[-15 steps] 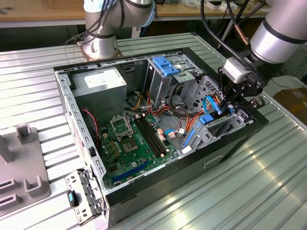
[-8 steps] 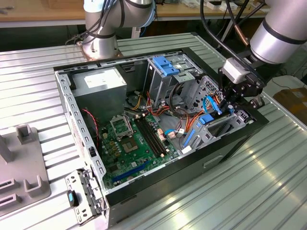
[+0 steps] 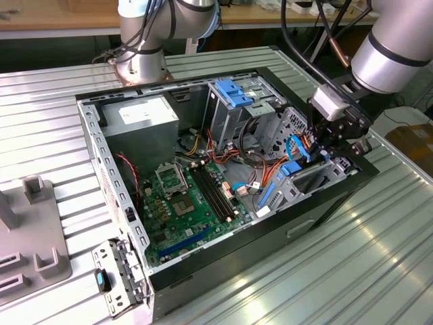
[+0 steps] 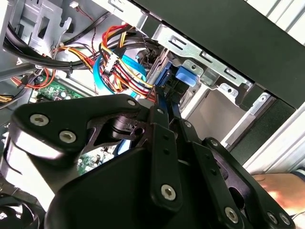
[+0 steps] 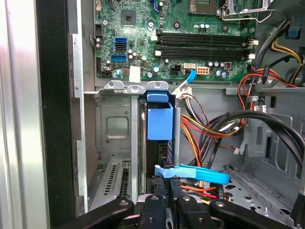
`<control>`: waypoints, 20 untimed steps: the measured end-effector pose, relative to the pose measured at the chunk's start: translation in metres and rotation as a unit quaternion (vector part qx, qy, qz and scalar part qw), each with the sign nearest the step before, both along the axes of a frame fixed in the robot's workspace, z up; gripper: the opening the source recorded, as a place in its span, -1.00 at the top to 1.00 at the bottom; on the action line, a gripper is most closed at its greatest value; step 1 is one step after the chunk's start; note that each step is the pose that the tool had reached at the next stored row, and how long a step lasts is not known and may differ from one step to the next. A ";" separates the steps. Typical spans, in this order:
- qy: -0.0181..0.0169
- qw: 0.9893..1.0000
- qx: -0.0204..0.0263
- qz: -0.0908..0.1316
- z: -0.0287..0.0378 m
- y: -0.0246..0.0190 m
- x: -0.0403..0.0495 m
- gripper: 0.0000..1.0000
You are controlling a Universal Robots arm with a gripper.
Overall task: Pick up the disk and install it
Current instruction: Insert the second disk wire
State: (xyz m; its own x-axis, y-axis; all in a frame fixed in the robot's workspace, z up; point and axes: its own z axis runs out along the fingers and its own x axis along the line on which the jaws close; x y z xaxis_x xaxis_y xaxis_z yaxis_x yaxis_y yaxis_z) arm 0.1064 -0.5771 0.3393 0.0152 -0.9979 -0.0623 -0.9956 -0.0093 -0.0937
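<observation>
The gripper (image 3: 329, 144) hung over the drive cage (image 3: 312, 177) at the corner of the open computer case (image 3: 325, 203) on the exterior view's right, its black linkage reaching down into the bay. In the first wrist view the fingers (image 5: 157, 210) stood close together on a thin upright edge directly ahead of the gripper, and that edge ran forward into the blue carrier (image 5: 159, 119) seated between the cage's metal walls. I judged this to be the disk (image 5: 153, 157), stood on edge and already partly down its slot, with the gripper clamped on its near rim (the metal body was mostly hidden by the cage, so this is a reading, not a certainty). In the second wrist view the blue rail (image 4: 164, 102) rose just beyond the fingertips, beside the bundle of coloured cables (image 4: 121, 71).

To do this step well, the push should run straight along the slot, keeping the disk parallel to the cage walls so the rails do not bind. The loose blue cable (image 5: 195, 172) lying just beside the gripper could snag, so pressure ought to be gentle and even.
</observation>
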 end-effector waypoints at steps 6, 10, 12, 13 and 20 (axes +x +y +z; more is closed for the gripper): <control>0.000 1.000 0.001 0.000 -0.0012 0.0000 0.0000 0.65; 0.000 1.000 0.000 0.000 0.0012 0.0002 0.0000 0.40; 0.000 1.000 0.000 0.000 0.0064 0.0011 0.0000 0.40; 0.000 1.000 0.000 0.000 0.0087 0.0019 0.0000 0.40; 0.000 1.000 0.000 0.000 0.0199 0.0085 0.0000 0.40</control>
State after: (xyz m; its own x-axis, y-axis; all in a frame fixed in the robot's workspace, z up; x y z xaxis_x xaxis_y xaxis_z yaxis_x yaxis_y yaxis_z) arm 0.1064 -0.5686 0.3592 0.0151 -0.9979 -0.0627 -0.9956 -0.0092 -0.0937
